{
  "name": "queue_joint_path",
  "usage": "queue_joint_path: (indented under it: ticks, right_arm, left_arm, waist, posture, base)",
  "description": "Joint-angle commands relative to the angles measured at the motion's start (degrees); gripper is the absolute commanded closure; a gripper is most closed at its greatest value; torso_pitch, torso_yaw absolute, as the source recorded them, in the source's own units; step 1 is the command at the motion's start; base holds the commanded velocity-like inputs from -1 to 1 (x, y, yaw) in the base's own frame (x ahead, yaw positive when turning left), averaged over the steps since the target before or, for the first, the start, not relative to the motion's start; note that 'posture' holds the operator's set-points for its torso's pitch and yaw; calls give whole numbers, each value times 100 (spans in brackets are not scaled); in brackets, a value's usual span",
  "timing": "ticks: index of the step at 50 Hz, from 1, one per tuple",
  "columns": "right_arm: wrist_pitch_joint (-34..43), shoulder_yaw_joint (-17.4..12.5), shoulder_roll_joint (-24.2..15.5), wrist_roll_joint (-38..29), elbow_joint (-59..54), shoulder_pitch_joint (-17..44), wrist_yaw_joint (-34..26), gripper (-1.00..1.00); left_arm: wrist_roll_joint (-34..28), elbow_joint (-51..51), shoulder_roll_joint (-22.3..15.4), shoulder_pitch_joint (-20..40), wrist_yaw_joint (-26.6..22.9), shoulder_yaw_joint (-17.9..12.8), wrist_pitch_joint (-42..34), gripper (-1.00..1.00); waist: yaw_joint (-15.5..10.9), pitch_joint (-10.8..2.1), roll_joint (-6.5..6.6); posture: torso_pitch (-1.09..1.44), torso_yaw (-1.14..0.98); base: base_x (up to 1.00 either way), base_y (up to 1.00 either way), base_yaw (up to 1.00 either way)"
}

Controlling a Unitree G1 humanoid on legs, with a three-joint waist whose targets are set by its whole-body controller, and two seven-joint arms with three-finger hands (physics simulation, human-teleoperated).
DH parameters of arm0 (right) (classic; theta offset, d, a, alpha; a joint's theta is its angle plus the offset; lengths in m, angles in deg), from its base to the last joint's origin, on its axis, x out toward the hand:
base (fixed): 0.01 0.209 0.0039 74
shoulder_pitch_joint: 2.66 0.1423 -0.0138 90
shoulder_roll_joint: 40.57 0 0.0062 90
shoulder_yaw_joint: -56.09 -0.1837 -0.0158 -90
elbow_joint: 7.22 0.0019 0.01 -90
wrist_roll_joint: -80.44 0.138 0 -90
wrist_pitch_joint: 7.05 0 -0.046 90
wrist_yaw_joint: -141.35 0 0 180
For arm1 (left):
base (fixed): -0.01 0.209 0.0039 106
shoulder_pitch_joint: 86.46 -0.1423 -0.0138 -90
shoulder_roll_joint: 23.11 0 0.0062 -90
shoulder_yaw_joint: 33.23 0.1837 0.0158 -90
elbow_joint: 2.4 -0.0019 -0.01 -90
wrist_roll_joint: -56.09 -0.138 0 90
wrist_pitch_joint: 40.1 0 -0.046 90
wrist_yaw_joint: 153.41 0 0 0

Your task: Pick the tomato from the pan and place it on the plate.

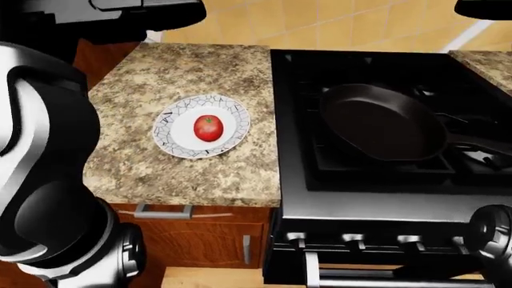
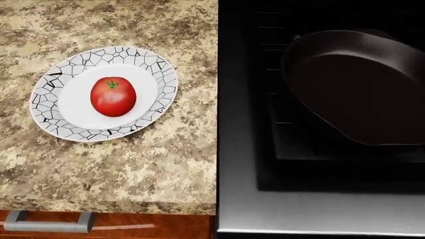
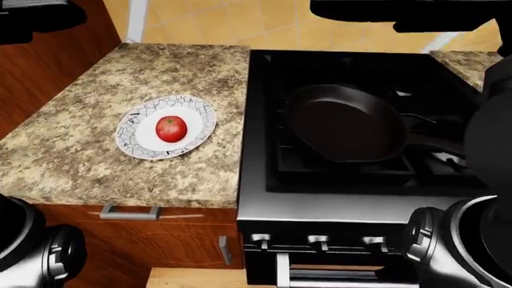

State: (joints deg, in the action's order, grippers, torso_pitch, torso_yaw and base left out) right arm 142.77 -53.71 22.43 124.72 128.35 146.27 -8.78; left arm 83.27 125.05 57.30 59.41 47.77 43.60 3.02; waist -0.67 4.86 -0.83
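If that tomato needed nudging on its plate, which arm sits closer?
The left: the red tomato on the crackle-patterned plate lies at the view's left, on the left arm's side. Neither hand shows clearly.

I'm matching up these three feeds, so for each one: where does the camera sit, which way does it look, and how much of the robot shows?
Head view: looks almost straight down on the tomato, the plate and the pan; no robot parts show.
Left-eye view: tilted down from the head's left; the left arm fills the left edge.
Right-eye view: same tilt, from the right; dark arm joints sit bottom right.
All three share tomato, plate and pan.
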Motion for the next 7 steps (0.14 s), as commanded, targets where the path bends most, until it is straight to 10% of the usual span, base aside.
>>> queue_joint_path:
  ticks: [1,7]
  right_arm:
    - [-264,-82,-127,-54,-45,124,34,-100]
    - [-570,-90,-268,-124,-49,33,41,-100]
  left_arm:
    - [-28,46,-63,170,-12,-44,146,-100]
    - [-76,149,-64,234,7,-48,289,-100]
  waist:
    - [2,-130,-3]
    - [3,-124,-12]
  posture:
    - [0,0]
    - [0,0]
  base:
    - [0,0,0]
    - [0,0,0]
